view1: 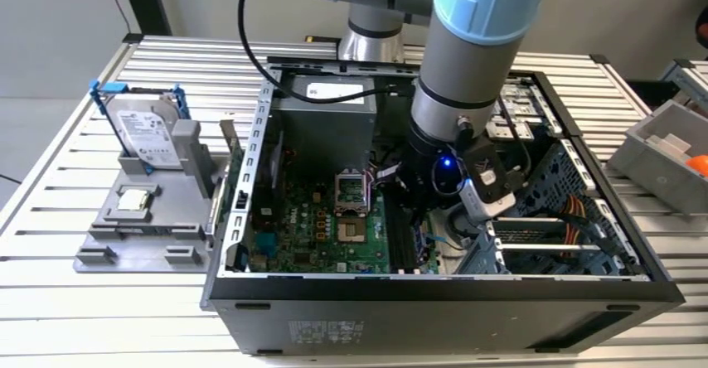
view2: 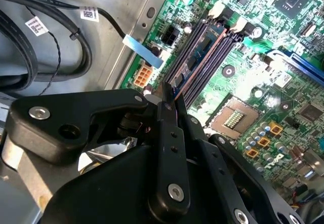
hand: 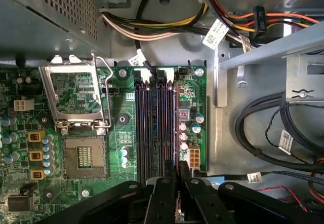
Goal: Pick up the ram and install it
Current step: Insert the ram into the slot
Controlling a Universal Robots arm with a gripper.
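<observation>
The ram point(view2: 200, 57) is a long, thin, dark stick with a coppery edge. It stands on edge along the black memory slots point(hand: 152, 127) of the green motherboard point(view1: 310, 227) inside the open computer case point(view1: 443, 302). My gripper point(view2: 169, 95) is shut on the stick's middle, its black fingers point(view2: 163, 133) pressed together around it. In the first wrist view the ram point(hand: 176, 127) appears edge-on as a thin line at the slot nearest the white connector, running into my gripper point(hand: 177, 172). In the exterior view my gripper point(view1: 419, 219) reaches down into the case over the slots.
An open processor socket point(hand: 83, 155) lies beside the slots. Thick black cables point(hand: 263, 127) and a drive cage point(view1: 553, 235) crowd the other side. On the table to the exterior view's left, a grey holder point(view1: 99, 248) carries a hard drive point(view1: 149, 128) and a small square chip point(view1: 135, 198).
</observation>
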